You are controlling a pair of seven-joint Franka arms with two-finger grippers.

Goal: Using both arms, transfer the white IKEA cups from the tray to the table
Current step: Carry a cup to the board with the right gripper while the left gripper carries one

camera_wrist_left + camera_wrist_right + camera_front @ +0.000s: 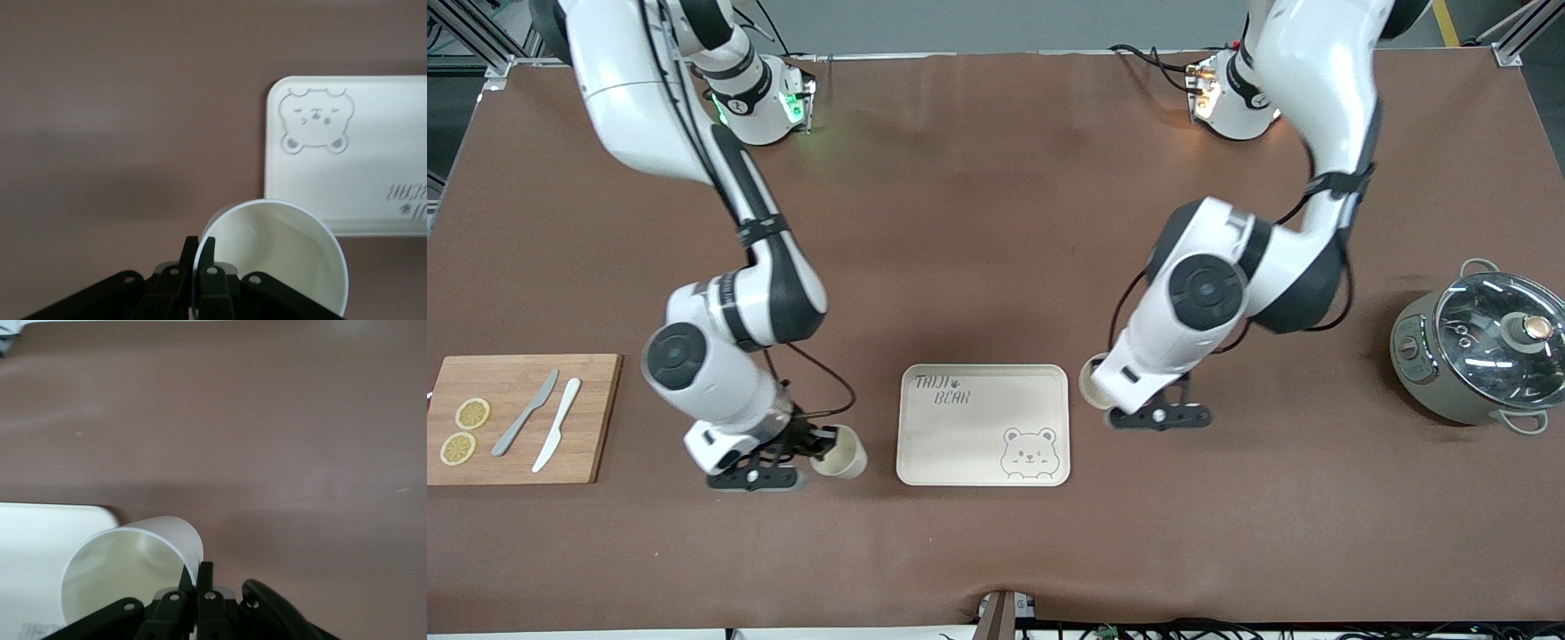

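Note:
My right gripper (811,442) is shut on the rim of a cream-white cup (841,452), which tilts well above the brown table beside the beige tray (983,425), toward the right arm's end. In the right wrist view the fingers (207,570) pinch the cup's wall (127,573). My left gripper (200,241) is shut on the rim of the second white cup (280,257). In the front view that cup (1090,382) is mostly hidden under the left wrist, beside the tray's edge toward the left arm's end.
A wooden cutting board (591,418) with two knives (527,412) and lemon slices (471,413) lies at the right arm's end. A grey lidded pot (1480,347) stands at the left arm's end. The tray also shows in the left wrist view (373,187).

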